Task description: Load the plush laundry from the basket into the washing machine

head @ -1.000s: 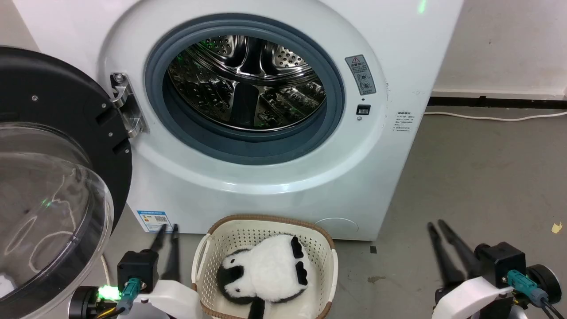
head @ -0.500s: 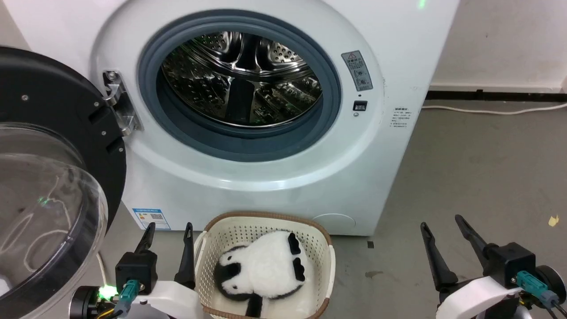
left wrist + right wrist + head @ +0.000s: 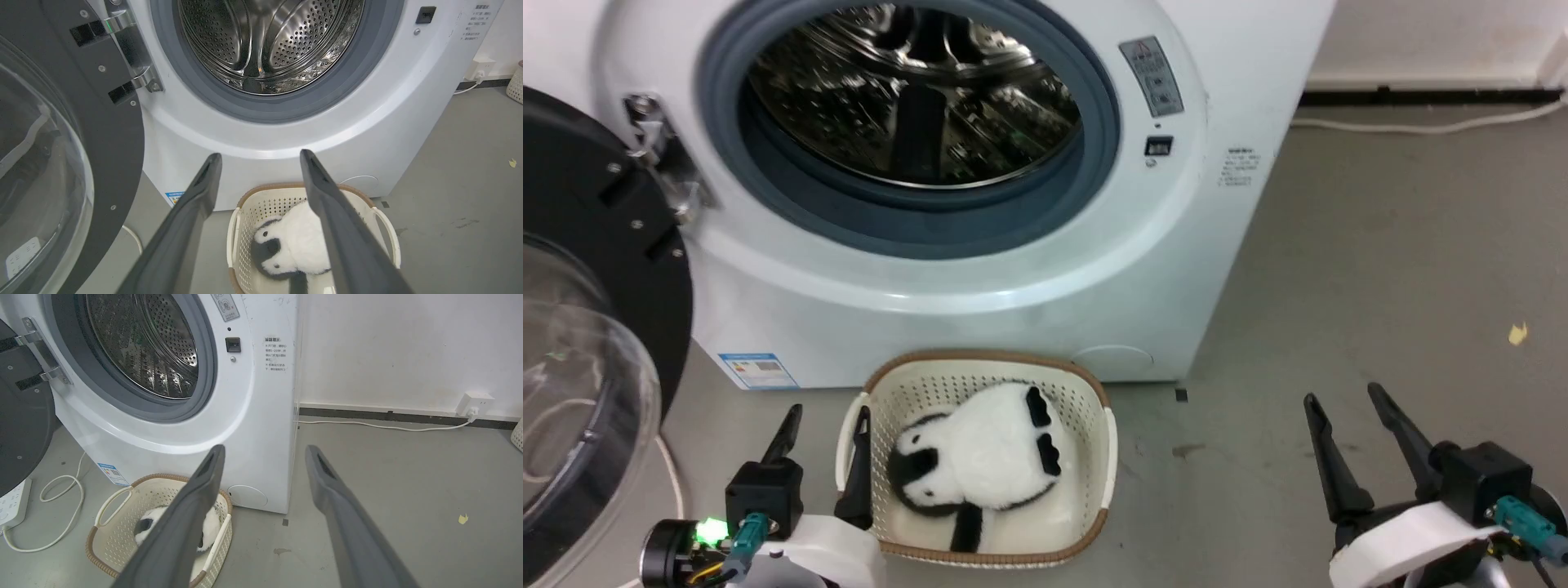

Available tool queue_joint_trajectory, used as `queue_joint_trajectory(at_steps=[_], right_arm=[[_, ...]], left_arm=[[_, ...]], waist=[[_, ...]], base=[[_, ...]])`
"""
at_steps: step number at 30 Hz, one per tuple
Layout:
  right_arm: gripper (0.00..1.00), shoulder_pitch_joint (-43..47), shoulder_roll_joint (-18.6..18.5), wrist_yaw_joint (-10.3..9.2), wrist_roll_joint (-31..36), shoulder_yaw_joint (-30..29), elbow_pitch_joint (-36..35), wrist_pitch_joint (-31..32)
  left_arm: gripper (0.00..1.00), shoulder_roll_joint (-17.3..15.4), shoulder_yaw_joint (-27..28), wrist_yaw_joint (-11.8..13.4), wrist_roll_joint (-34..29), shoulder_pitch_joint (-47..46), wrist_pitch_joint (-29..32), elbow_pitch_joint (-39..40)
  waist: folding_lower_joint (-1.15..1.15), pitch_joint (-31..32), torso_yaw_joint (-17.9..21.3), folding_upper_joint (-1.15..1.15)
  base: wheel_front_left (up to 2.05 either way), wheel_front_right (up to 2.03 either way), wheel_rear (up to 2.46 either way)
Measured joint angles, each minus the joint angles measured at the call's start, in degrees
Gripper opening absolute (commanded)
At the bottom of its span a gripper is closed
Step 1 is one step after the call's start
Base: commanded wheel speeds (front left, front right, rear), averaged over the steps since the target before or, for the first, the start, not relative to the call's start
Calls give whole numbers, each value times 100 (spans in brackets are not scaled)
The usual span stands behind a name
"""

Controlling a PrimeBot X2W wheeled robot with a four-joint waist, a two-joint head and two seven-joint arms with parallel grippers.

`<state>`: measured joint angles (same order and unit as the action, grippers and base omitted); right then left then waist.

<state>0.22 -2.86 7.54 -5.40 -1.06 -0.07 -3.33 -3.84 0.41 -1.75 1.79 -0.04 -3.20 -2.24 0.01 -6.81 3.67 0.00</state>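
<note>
Head view, set against a second ago: shows the washing machine (image 3: 980, 310) higher and further left, its porthole cut by the top edge. A tilt of the camera, no move of the things. Shows both tools changed too: the left gripper (image 3: 823, 429) and the right gripper (image 3: 1343, 402), partly open then, now spread wide and empty, fingers pointing up the picture. Puts the left gripper just beside the left handle of the basket (image 3: 980, 358), one finger crossing it; touching or apart, cannot tell. Puts the right gripper well apart from it, over bare ground at the lower right.

Around them: a smooth grey floor (image 3: 1380, 269), stained in spots. Behind, a pale wall (image 3: 388, 347) with a dark skirting. At the far left, the open door (image 3: 596, 245), black-rimmed with a clear dome, swung out on its hinge. Inside the grey seal, the shiny holed drum (image 3: 907, 90). Along the skirting, a white cable (image 3: 1421, 128); by the machine's left foot, another white cable; out on the right, a small yellow scrap (image 3: 1516, 332).

Lastly the soft toy (image 3: 988, 449): lying in the cream, brown-rimmed basket, on the floor just before the machine's base, below the porthole. Fluffy and white, rounded, with a black-patched face toward the near left, two black paws toward the far right and one black limb toward the near rim.
</note>
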Motion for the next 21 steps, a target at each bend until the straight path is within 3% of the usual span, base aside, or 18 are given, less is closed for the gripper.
queue_joint_trajectory(at_steps=[21], right_arm=[[100, -324, 0, 0, -617, 32, -158, -245]], left_arm=[[100, -737, -248, -120, 307, -769, -60, -779]], waist=[[0, -1104, 469, 0]], base=[[0, 0, 0]])
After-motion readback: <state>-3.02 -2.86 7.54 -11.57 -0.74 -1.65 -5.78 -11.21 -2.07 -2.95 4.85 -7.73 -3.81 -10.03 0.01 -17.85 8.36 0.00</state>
